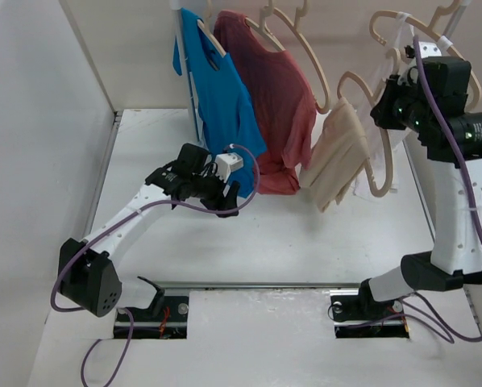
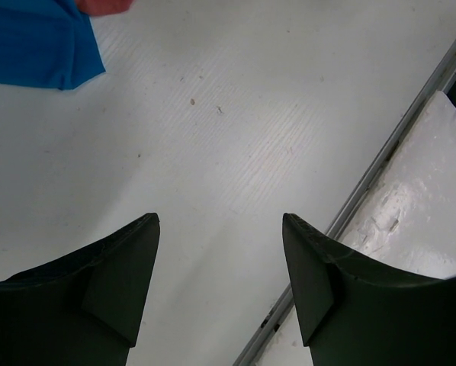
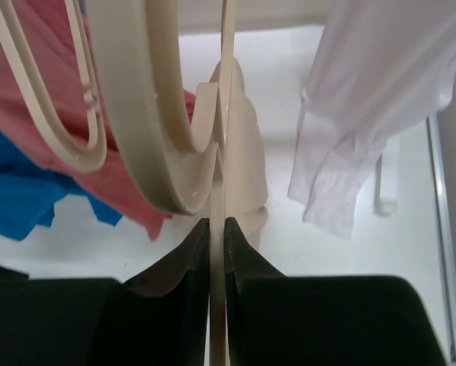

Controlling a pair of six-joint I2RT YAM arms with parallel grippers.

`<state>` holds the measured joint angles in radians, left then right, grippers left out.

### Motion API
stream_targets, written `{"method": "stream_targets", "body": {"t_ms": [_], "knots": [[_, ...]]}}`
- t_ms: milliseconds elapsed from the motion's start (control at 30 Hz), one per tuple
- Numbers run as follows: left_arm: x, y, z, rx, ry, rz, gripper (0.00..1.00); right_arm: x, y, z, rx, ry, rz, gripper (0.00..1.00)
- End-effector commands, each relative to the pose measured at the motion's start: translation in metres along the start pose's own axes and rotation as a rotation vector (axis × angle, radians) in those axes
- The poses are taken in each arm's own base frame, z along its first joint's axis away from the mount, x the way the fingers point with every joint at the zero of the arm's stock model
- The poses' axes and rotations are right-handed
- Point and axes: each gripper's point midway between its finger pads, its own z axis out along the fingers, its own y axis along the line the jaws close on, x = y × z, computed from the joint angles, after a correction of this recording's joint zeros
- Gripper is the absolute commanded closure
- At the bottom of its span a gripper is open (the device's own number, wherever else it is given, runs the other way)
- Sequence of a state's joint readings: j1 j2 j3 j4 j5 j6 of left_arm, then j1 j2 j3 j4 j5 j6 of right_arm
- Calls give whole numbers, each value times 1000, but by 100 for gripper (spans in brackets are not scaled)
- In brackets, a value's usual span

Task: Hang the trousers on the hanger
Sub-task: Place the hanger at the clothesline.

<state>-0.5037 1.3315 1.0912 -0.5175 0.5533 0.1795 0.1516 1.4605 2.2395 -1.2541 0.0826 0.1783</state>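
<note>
Trousers (image 1: 338,157) draped over the hanger (image 3: 228,69)
Right fingers (image 3: 184,267) pinch the hanger's rim; left fingers (image 2: 125,263) apart, idle. Jerky release could swing it, sliding fabric off.

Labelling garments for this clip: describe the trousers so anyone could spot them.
At the back of the table hangs a row of clothes. Between the red T-shirt and the white garment, by the right end effector, hang the trousers: the only beige piece, a narrow folded bundle draped over the hanger.
</note>
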Motion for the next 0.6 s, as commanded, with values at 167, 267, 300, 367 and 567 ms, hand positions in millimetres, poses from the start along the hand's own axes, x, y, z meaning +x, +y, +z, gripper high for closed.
{"method": "stream_targets", "body": {"t_ms": [167, 267, 300, 367, 567], "knots": [[-12, 25, -18, -76, -86, -43, 38, -122, -3, 22, 63, -446, -88, 100], [-12, 35, -22, -98, -95, -64, 38, -143, -10, 16, 100, -526, -87, 100], [-16, 35, -24, -100, -103, -60, 38, -153, -10, 19, 113, -559, -104, 100], [-18, 43, -26, -122, -109, -72, 38, -161, -7, 24, 105, -590, -123, 100], [-17, 60, -34, -166, -123, -116, 38, -186, 10, 43, 43, -683, -206, 100]]}}
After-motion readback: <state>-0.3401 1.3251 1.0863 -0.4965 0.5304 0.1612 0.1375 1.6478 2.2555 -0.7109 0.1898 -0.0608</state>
